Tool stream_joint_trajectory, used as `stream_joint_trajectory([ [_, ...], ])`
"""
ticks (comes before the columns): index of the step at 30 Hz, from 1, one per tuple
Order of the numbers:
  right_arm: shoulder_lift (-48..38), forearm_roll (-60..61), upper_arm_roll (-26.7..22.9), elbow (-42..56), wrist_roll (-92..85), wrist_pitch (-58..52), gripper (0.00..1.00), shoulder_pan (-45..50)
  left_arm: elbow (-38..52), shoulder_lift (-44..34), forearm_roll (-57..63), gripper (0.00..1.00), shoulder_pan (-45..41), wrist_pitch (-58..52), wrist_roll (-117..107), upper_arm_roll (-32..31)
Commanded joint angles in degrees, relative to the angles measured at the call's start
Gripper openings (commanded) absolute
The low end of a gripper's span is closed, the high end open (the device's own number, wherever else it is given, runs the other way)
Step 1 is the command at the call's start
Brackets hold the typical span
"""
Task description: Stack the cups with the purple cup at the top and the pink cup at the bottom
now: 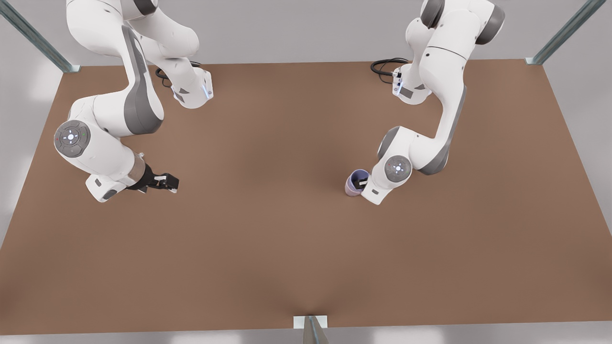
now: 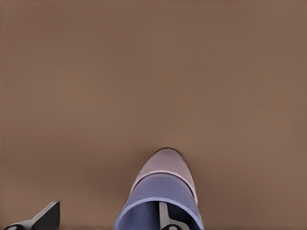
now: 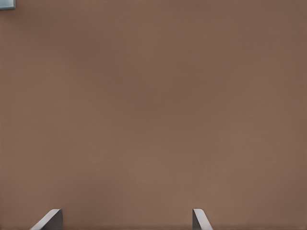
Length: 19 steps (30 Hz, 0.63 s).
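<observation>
The purple cup (image 1: pixel 358 177) sits nested inside the pink cup (image 1: pixel 351 191), upright on the brown table at the front view's right of centre. In the left wrist view the purple cup (image 2: pixel 158 189) shows its rim, with the pink cup (image 2: pixel 165 163) around and below it. My left gripper (image 1: pixel 364 183) (image 2: pixel 106 220) is at the stack and open. One finger reaches inside the purple cup while the other stands well outside its wall. My right gripper (image 1: pixel 168 183) (image 3: pixel 124 219) hovers open over bare table at the front view's left.
The brown table (image 1: pixel 267 248) stretches wide around the stack. Both arm bases and black cables (image 1: pixel 385 66) are at the far edge. Metal frame posts (image 1: pixel 311 329) stand at the near edge and corners.
</observation>
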Motion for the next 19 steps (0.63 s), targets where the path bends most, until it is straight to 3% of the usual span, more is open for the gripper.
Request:
stream_joint_trajectory([
  [1, -0.06, 0.04, 0.02, 0.11, 1.88, 0.02, 1.0, -0.06, 0.02, -0.05, 0.15, 1.0, 0.0, -0.28, -1.16, -0.06],
  [8, -0.06, 0.04, 0.02, -0.07, 1.97, 0.38, 1.0, -0.33, 0.11, -0.92, -0.29, 1.0, 0.0, -1.6, -1.16, -0.06],
  [12, -0.06, 0.04, 0.02, -0.07, 1.97, 0.38, 1.0, -0.33, 3.35, -5.76, 0.41, 1.0, 0.35, -11.07, 0.5, 0.9],
  [13, -0.06, 0.04, 0.02, -0.15, 1.97, 0.38, 1.0, -0.33, 14.51, -5.67, 3.05, 1.0, 4.3, -24.61, 18.94, 3.62],
  [15, -0.06, 0.04, 0.02, -0.15, 1.97, 0.38, 1.0, -0.33, 23.49, -5.76, 2.87, 1.0, 4.57, -30.78, 45.87, 16.63],
  [19, -0.06, 0.04, 0.02, -0.5, 1.97, 0.46, 1.0, -0.24, 26.39, -5.85, 3.13, 1.0, 4.57, -31.13, 45.51, 17.78],
])
